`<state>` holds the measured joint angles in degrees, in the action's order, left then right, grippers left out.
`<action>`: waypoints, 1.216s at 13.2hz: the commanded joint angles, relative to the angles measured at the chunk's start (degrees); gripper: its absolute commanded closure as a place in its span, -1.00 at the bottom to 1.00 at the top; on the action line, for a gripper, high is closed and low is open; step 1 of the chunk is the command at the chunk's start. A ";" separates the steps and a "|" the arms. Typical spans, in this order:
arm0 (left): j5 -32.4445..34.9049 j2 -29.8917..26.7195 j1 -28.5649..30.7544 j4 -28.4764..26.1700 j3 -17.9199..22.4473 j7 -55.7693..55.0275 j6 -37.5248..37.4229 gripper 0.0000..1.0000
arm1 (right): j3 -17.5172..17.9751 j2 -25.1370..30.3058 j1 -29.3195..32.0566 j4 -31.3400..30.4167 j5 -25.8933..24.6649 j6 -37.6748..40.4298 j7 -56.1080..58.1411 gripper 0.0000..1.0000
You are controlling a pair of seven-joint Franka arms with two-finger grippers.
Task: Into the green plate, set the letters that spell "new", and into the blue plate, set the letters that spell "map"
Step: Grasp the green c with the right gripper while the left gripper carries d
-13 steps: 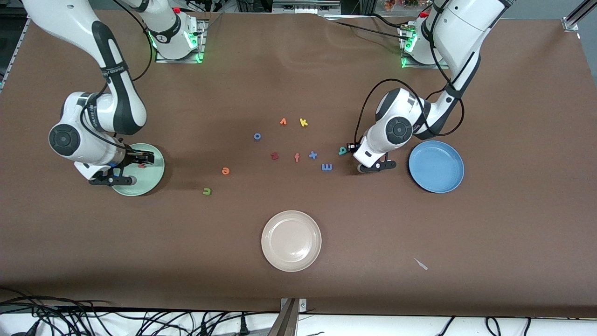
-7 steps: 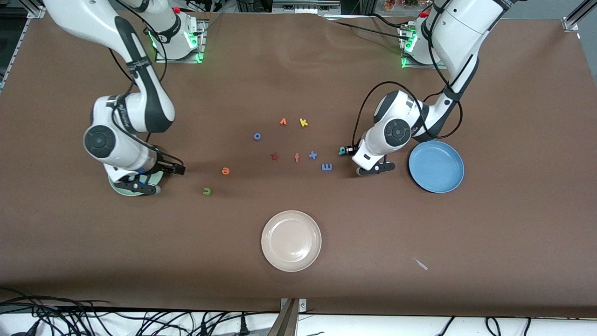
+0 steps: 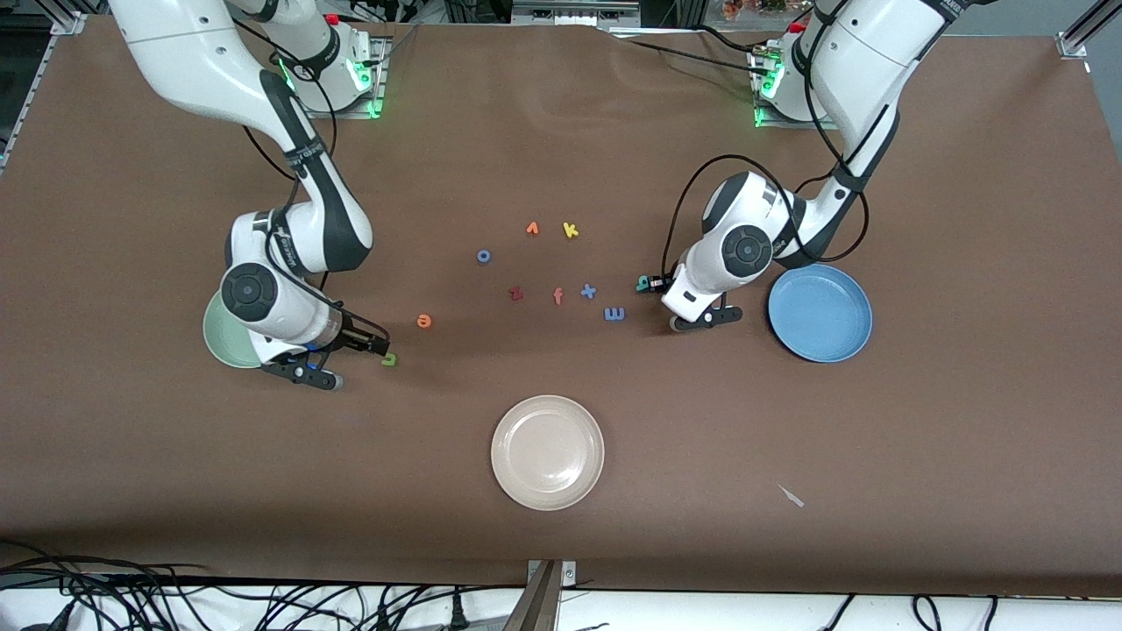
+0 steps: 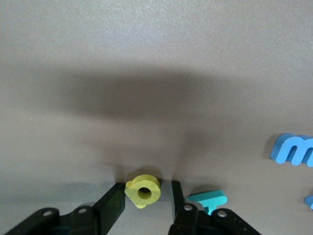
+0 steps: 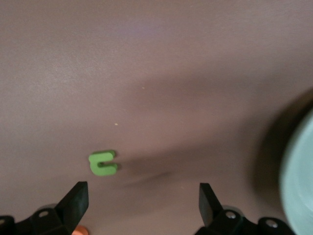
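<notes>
Between left fingers (image 4: 113,208) — yellow p (image 4: 143,191).

My right gripper (image 3: 351,355) has left the green plate (image 3: 221,333), spread its fingers wide and swung over the table to just beside the green n (image 3: 388,358). My left gripper (image 4: 146,208) has narrowed around the yellow p (image 4: 143,191), the teal a (image 4: 209,200) now half hidden by it.

Right claw (image 5: 142,203) wide; left claw (image 4: 146,203) narrowed.
</notes>
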<state>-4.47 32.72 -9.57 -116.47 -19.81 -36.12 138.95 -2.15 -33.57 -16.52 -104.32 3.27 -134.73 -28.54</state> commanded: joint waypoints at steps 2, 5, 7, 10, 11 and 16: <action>1.13 1.91 -0.72 1.24 0.65 -0.36 0.62 0.19 | 0.75 -2.81 -0.27 2.36 0.68 -2.54 -1.69 -1.00; 1.22 1.82 -0.63 1.24 0.65 -0.27 0.54 0.38 | 1.97 -4.66 -0.36 4.12 0.68 -3.16 -3.88 -1.00; 1.22 1.56 -0.54 1.24 0.65 -0.18 0.54 0.40 | 1.98 -5.36 -0.62 4.65 0.68 -3.52 -4.15 -0.99; 1.22 0.59 -0.10 2.12 0.65 -0.09 -0.16 0.44 | 1.98 -5.71 -0.62 4.56 0.68 -3.61 -3.98 -0.86; 1.22 -0.28 0.07 2.21 0.65 -0.09 -0.25 0.44 | 1.98 -5.80 -0.62 4.56 0.68 -3.61 -3.72 -0.73; 1.31 -3.54 2.44 5.97 0.65 2.00 -10.14 0.44 | 2.07 -6.33 -0.71 4.48 0.68 -3.61 -3.98 0.12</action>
<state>-4.41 31.55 -8.80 -112.83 -19.25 -35.79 135.95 -0.26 -38.70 -17.04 -101.21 3.28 -138.36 -31.98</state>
